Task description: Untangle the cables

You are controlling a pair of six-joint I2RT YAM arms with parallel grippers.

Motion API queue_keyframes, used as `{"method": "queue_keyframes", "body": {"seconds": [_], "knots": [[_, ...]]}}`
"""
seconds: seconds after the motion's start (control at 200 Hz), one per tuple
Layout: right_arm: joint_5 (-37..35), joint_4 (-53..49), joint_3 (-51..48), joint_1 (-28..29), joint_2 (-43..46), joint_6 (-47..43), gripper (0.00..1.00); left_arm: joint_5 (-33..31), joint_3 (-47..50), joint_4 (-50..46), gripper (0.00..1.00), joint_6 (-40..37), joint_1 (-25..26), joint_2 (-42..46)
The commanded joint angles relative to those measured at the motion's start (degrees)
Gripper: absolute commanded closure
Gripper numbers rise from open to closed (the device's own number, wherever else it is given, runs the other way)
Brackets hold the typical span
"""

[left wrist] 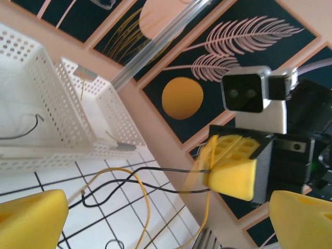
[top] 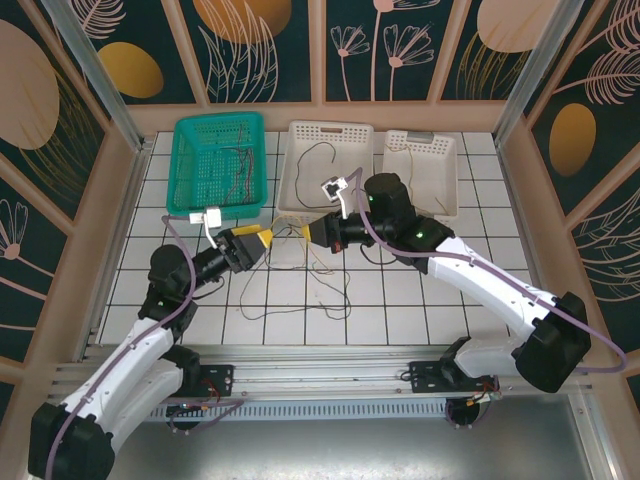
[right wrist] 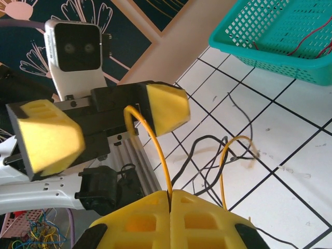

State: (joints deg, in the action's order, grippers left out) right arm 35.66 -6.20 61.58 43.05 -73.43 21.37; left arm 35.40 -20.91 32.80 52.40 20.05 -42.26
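The right gripper is clamped on the yellow cable, holding it raised together with dark strands; the left gripper faces it, jaws apart, apparently positioned for a second hold; the dark cables hang looped in the air between the arms.

Thin yellow cable lifted in an arch, dark cables looped, tangled above white tiles.
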Motion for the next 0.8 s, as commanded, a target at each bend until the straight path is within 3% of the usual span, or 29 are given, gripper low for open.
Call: {"method": "queue_keyframes", "body": {"seconds": [0.0,0.15,0.375,0.556,0.791], "knots": [[0.69,2.40,-0.85,-0.51,1.62,0.33,1.00,-0.94,1.42,4.81,0.02,1.69,0.38,1.33],[2.37,3.35,-0.66,-0.26,1.24,1.00,1.00,1.90,1.69,6.42,0.02,2.66,0.39,-1.26],[3.01,2.39,0.09,0.76,1.36,0.11,1.00,-0.51,-1.55,-4.52,0.02,-5.35,0.35,-1.47],[3.98,1.45,1.23,2.92,0.21,-1.26,1.00,0.42,-1.20,-1.41,0.02,-3.89,0.37,-3.74],[2.31,-0.09,1.77,4.24,-1.21,-2.56,1.00,-0.49,-1.52,-1.51,0.02,-4.31,0.39,-0.55]]}}
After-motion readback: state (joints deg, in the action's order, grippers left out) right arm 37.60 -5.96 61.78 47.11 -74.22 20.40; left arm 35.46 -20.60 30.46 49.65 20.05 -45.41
